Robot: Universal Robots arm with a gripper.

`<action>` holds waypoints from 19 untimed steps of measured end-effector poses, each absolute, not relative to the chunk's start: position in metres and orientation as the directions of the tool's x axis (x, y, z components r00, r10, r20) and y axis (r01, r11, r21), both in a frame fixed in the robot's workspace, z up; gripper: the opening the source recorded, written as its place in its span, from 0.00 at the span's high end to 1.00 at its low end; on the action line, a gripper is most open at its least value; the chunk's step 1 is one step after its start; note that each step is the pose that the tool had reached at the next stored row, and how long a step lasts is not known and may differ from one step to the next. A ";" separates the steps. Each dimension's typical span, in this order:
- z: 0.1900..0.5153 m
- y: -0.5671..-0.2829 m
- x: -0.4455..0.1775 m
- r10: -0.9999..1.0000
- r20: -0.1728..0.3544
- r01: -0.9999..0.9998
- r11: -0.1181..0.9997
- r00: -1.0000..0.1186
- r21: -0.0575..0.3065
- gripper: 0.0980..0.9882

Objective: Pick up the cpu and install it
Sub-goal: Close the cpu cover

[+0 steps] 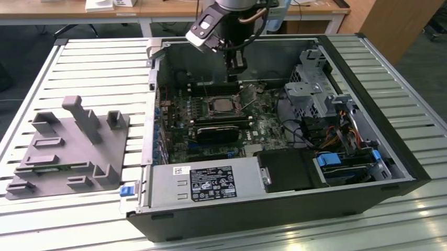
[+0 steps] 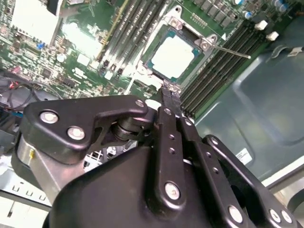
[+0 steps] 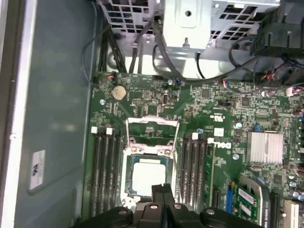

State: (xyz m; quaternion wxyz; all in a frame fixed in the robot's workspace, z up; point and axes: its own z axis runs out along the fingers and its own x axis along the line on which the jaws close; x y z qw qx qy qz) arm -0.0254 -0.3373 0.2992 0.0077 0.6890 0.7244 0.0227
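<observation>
The cpu lies flat in the motherboard socket inside the open computer case, its silver top plate facing up. It also shows in both wrist views, cpu and cpu. The socket's metal bracket stands swung open beside it, with the thin lever free. My gripper hangs above the socket toward the case's back wall. Its black fingers are pressed together with nothing between them, and the gripper is clear of the chip.
Memory slots flank the socket on both sides. A long black card lies in front of it. A drive cage with cables, a power supply and a grey fixture on the slatted table surround the work area.
</observation>
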 end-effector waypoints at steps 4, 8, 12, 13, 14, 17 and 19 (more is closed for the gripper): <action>0.298 -0.341 -0.017 0.998 0.023 0.998 0.050 -0.050 0.041 0.99; 0.296 -0.341 0.001 0.998 0.023 0.998 0.049 -0.050 0.031 0.99; 0.289 -0.340 0.009 0.998 0.023 0.998 0.051 -0.051 0.030 0.99; 0.288 -0.340 0.012 0.998 0.023 0.998 0.051 -0.052 0.030 0.99; 0.286 -0.340 0.015 0.998 0.023 0.998 0.051 -0.052 0.030 0.99; 0.282 -0.339 0.022 0.998 0.023 0.998 0.051 -0.052 0.030 0.99; 0.280 -0.337 0.025 0.998 0.023 0.998 0.052 -0.052 0.030 0.99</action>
